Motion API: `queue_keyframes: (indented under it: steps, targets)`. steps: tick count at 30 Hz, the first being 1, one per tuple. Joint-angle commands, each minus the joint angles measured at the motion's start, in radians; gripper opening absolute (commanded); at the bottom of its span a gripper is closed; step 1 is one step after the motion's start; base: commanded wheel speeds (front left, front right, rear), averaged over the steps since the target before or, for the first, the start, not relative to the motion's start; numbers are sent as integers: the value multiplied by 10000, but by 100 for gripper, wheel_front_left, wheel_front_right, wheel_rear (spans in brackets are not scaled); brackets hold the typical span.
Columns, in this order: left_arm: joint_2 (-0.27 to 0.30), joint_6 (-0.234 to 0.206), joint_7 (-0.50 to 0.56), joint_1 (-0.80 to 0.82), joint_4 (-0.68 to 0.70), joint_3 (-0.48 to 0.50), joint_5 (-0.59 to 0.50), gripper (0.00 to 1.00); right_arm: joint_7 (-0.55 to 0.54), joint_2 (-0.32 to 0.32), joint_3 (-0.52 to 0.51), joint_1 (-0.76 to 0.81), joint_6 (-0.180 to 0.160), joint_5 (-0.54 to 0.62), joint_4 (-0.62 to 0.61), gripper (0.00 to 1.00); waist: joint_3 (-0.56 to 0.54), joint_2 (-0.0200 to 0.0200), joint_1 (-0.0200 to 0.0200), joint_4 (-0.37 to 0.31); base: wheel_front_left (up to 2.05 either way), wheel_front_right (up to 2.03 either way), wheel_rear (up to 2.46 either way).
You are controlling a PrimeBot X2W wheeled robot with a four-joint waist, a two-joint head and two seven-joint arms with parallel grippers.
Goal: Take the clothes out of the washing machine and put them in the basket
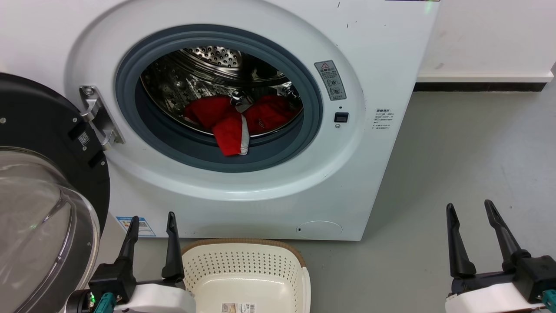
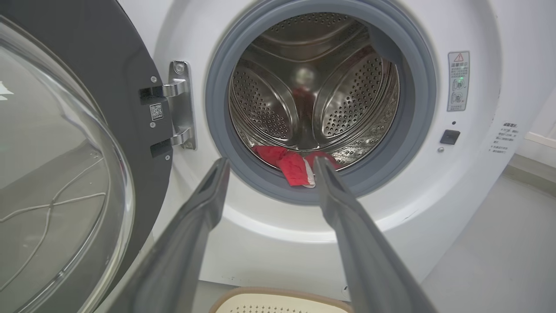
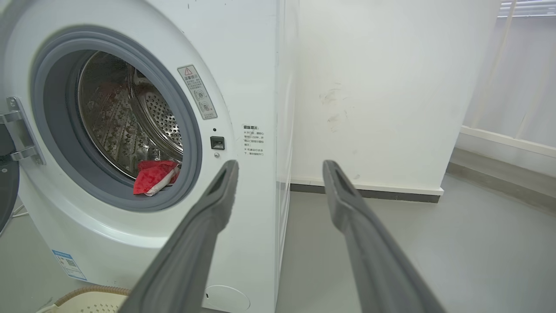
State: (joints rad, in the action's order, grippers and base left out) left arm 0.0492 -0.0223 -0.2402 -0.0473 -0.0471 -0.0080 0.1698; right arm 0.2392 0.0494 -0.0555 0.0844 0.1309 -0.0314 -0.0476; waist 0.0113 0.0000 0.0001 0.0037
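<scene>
The white washing machine stands with its porthole door swung open to the left. Red clothes lie at the bottom of the steel drum, one end with a white stripe draped over the grey seal; they also appear as the clothes and the clothes in the wrist views. The cream basket sits on the floor below the opening, with nothing in it. My left gripper is open, low beside the basket's left. My right gripper is open, low at the far right, away from the machine.
Grey floor stretches to the right of the machine up to a white wall with a dark skirting. The open door's glass bowl bulges out on the left, close to my left arm. A door hinge juts from the left of the opening.
</scene>
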Motion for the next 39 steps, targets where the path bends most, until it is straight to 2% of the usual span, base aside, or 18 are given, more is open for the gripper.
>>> queue_keyframes:
  steps: [1,12,33,39]
  targets:
    - [17,-54,-69,-55,83,-19,-190,100,80,16,6,134,-3,114,-70,100,2,0,-1,-1,0,0,0]
    - [16,-145,-273,-170,33,-62,-900,100,277,15,12,259,-3,498,24,100,-1,0,-1,-3,0,0,0]
    - [16,-200,-267,-132,-197,-28,-782,100,272,14,17,261,-5,230,55,100,-8,0,-1,10,0,0,0]
    - [14,-68,-267,247,-384,-19,-889,100,272,14,47,149,-5,223,72,100,90,0,-1,-9,0,0,0]
